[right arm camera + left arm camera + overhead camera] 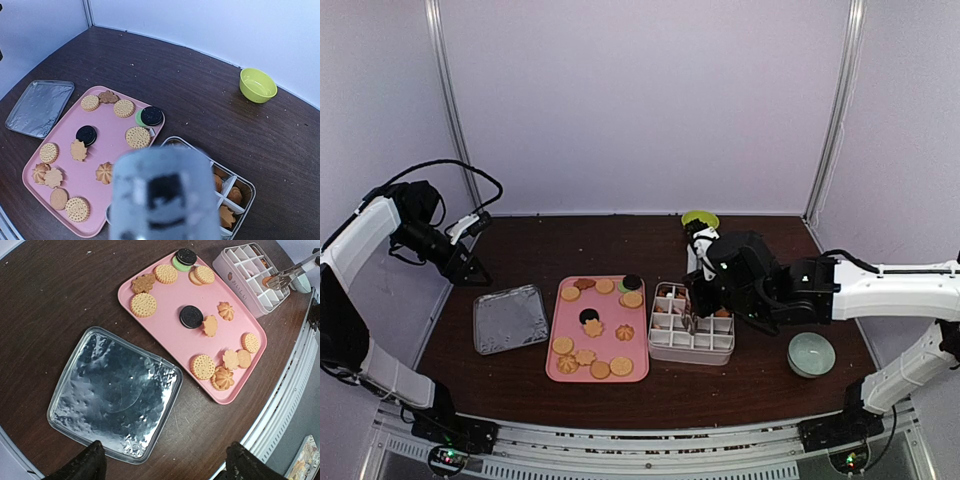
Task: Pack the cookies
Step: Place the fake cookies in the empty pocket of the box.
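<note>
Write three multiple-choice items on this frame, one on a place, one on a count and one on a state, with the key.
1. In the top view, where does the foil tray lie relative to the pink tray?
A) to its left
B) to its right
C) stacked on it

2. How many black cookies lie on the pink tray?
A) one
B) two
C) four

3. The left jaws are:
A) shut on a cookie
B) shut on the foil tray
C) open and empty

Key:
1 A: the foil tray sits left of the pink tray.
2 B: one lies at the far edge, one mid-tray.
3 C: the left wrist view shows the fingertips wide apart with nothing between them.
</note>
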### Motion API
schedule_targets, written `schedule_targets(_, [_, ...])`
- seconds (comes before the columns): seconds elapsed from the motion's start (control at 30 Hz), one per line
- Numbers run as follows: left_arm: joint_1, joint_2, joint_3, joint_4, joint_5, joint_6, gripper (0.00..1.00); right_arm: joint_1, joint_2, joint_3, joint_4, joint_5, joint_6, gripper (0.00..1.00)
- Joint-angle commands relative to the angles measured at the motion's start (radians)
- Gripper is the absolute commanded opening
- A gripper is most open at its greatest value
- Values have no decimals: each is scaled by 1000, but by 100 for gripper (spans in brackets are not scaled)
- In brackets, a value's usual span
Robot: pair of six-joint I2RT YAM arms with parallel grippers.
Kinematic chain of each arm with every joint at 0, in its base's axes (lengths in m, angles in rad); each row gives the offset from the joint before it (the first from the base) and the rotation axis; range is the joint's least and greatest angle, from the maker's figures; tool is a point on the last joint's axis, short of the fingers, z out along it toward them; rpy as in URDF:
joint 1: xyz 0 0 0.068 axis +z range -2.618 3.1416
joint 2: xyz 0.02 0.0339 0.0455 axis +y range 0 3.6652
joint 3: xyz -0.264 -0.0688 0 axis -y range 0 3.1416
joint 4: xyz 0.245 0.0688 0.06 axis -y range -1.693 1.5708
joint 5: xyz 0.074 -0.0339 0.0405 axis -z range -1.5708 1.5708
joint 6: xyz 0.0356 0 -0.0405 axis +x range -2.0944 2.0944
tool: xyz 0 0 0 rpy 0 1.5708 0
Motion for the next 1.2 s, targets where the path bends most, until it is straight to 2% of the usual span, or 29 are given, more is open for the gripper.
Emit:
schedule_targets(0.0, [8,-8,32,-7,20,7,85,-8,19,43,21,14,-12,5])
schedule_targets(0.33, [9,-10,27,-8,18,10,85,-19,51,62,34,-5,-21,9])
schedule_targets(0.53, [8,-11,24,-7,15,12,85,-19,40,57,40,-12,-16,24])
schedule_targets(0.77, [9,-14,25,-7,16,10,85,-21,13,89,34,5,-40,33])
schedule_targets(0.9, [9,-16,24,-9,15,10,85,-20,12,115,26,10,-54,34])
schedule_targets(1.17, [8,-17,24,-10,11,10,85,2,55,194,75,-19,-69,29])
